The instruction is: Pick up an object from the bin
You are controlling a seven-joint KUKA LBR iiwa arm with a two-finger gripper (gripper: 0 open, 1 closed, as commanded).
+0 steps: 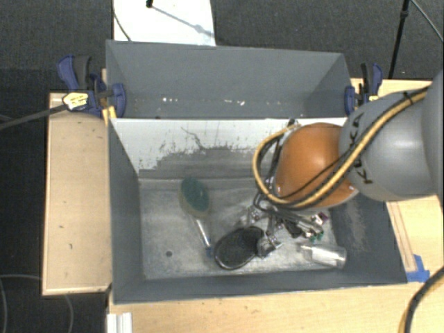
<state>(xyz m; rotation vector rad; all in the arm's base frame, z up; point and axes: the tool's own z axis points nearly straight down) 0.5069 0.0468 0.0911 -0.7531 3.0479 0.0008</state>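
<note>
Clutter gathers at the front right of the bin (125, 207), so the arm (395, 151) leans in low there, its jaws down beside the right end of a black oval thing (236, 250) lying front-centre. From above it is hard to tell whether they are open or gripping anything. A green lump (195, 194) lies apart.

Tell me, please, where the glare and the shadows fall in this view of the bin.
In the camera view, glare is strongest high on the bin's sloped back wall. The orange cover carries a soft sheen and the silver tube shines bright. Shadow lies under the arm, around the gripper and the black oval thing.
</note>
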